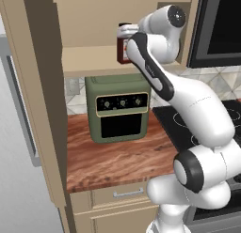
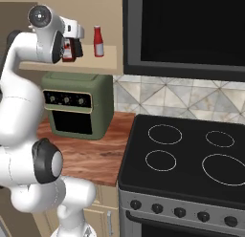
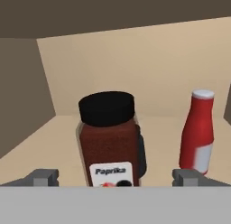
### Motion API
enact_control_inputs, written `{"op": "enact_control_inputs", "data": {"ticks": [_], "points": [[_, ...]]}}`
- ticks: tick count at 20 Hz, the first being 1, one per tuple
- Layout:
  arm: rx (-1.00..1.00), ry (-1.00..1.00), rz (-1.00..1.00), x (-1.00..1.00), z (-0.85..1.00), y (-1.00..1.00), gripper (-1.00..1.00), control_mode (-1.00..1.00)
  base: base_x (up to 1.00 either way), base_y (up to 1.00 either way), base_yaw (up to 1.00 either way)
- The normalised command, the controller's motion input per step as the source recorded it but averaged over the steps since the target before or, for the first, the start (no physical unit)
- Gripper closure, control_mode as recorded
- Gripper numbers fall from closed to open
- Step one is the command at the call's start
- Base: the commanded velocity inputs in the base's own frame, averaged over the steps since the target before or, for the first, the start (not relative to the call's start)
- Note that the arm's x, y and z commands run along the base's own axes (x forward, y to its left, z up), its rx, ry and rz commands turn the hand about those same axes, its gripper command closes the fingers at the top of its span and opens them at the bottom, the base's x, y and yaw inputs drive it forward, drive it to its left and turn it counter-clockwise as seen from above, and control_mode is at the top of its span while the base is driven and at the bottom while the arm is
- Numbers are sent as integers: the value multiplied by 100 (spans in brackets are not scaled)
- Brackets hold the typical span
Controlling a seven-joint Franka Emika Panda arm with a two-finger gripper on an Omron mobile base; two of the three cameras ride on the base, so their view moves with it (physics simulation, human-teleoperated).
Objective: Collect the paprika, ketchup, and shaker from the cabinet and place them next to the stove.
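In the hand view the paprika [image 3: 108, 137], a dark reddish-brown jar with a black cap, stands upright on the cabinet [image 3: 135, 65] shelf right in front of me. My gripper [image 3: 115, 178] is open, one fingertip on each side of the jar with gaps between. The ketchup [image 3: 197, 130], a slim red bottle, stands to the jar's right. A black edge at the jar's right side may be the shaker [image 3: 141, 155], mostly hidden. From the base views the hand reaches into the cabinet [image 1: 89, 58] at the paprika [image 1: 123, 44]; the ketchup [image 2: 98, 41] stands beside it. The stove [image 2: 186, 155] lies below to the right.
An olive-green toaster oven [image 1: 120, 107] sits on the wooden counter [image 1: 113, 157] under the cabinet, left of the stove. A dark panel [image 2: 186, 26] hangs above the stove. The cabinet's side walls [image 3: 22, 105] close in on both sides of the hand.
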Motion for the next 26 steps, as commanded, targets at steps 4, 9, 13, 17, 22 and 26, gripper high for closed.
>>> {"op": "enact_control_inputs", "data": {"ticks": [4, 9, 13, 17, 22, 26], "points": [[0, 3, 0, 20, 0, 9, -100, -100, 0, 0, 0], [-1, 0, 0, 6, 0, 17, -100, -100, 0, 0, 0], [-1, 0, -1, 7, 0, 2, -100, -100, 0, 0, 0], [0, 0, 0, 2, 0, 0, -100, -100, 0, 0, 0], [0, 3, 0, 2, 0, 0, -100, -100, 0, 0, 0], [0, 3, 0, 0, 0, 0, -100, -100, 0, 0, 0]]}}
